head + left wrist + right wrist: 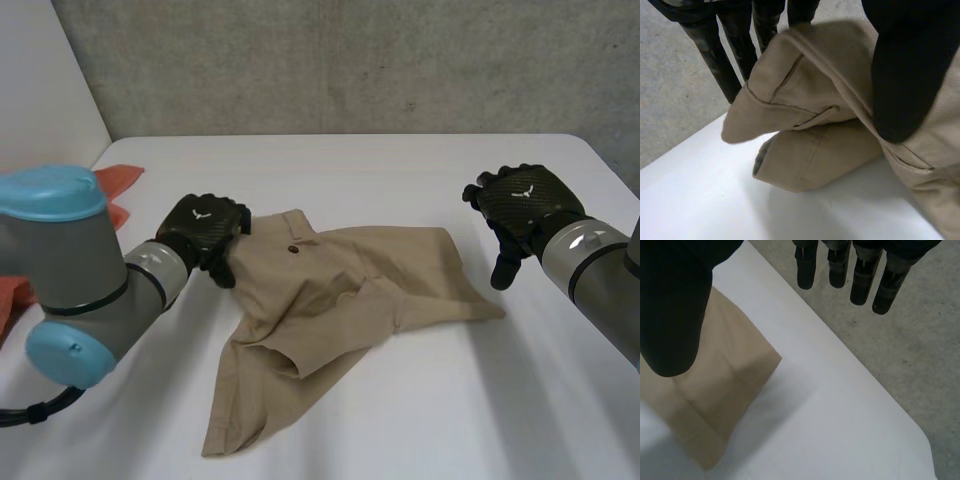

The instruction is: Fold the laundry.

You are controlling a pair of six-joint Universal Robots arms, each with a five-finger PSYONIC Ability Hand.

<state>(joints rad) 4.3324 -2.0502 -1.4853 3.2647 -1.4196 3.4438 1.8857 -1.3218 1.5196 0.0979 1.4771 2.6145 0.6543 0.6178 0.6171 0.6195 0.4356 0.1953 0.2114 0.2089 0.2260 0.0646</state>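
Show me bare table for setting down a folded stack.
Free: the far strip of table between the khaki shorts and the wall, and the near patch between the shorts and the right robot hand. Crowded: where the left robot hand pinches the shorts, beside the orange cloth.

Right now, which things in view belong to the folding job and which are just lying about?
In the job:
khaki shorts, lying crumpled on the white table
left hand, pinching their waist end
right hand, open, near their other end

Lying about:
orange cloth at the table's edge beside the left arm, untouched
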